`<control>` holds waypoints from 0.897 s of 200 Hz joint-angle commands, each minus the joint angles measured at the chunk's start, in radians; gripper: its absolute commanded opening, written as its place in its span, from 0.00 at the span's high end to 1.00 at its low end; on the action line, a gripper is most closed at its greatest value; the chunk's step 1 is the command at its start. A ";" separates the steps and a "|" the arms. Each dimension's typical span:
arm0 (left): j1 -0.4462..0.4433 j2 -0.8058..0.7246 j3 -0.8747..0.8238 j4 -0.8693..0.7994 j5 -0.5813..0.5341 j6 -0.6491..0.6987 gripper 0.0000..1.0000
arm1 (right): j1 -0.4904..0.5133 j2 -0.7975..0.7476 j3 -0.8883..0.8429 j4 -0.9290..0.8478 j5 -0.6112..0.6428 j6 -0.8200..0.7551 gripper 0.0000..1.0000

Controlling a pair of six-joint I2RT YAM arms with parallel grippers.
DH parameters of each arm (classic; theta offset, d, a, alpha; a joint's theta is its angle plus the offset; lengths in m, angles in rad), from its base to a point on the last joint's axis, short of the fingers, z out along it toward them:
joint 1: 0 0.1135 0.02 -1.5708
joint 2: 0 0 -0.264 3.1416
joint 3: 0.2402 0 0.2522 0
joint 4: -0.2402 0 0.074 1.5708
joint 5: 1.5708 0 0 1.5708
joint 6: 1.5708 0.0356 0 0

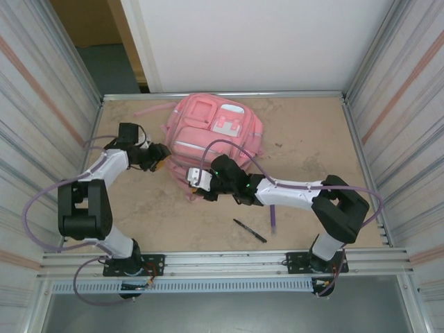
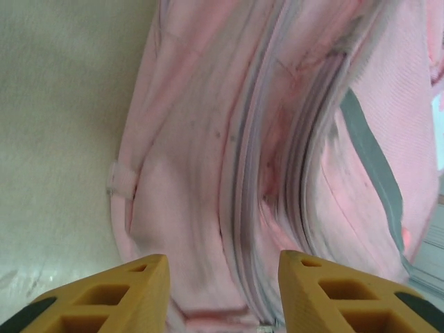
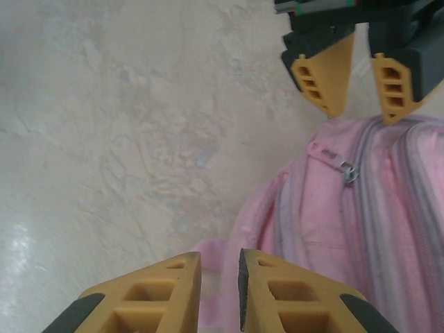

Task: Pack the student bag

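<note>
The student bag (image 1: pixel 215 128), a large pink backpack with front pockets and a white-and-pink patch, lies at the back middle of the table. My left gripper (image 1: pixel 164 158) stands open at the bag's near left edge, its fingers straddling the main zipper seam (image 2: pixel 253 173). In the right wrist view the left gripper (image 3: pixel 361 87) hovers just beyond a metal zipper pull (image 3: pixel 349 171). My right gripper (image 1: pixel 197 182) is at the bag's near edge. Its jaws are nearly together with nothing between them.
A black pen (image 1: pixel 250 230) lies on the table near the front, right of centre. A purple pen (image 1: pixel 272 216) lies beside it, partly under the right arm. Metal walls close in the table on both sides. A loose pink strap (image 1: pixel 149 109) trails at the back left.
</note>
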 commanded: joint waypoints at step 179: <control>-0.311 -0.307 -0.286 0.302 0.002 -0.379 1.00 | -0.331 0.099 0.061 0.043 0.039 0.609 0.75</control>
